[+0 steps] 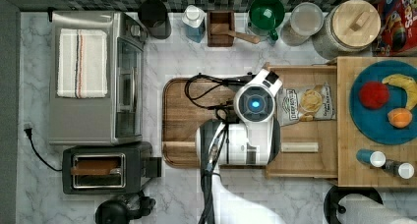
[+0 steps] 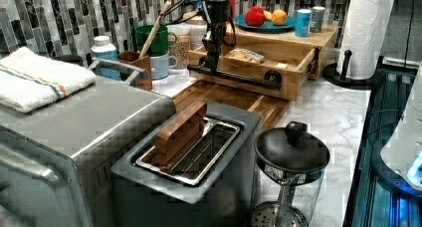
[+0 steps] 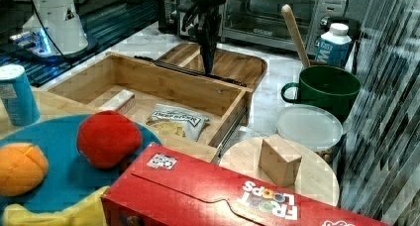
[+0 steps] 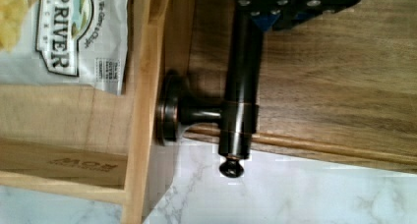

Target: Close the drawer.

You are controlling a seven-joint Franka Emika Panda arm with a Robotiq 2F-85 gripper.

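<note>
On my right view I read "FROOT LOOPS" in white letters on the red cereal box (image 3: 208,191), upside down as the box lies, with a small square code label (image 3: 161,161) near its edge. On the wrist view the chip bag (image 4: 74,32) in the drawer (image 4: 140,135) shows "P RIVER", and the top view gives me "DEEP RIVER" on the same bag. A stamp burnt into the drawer's wood looks like "MOR", though I can't be sure of it.
</note>
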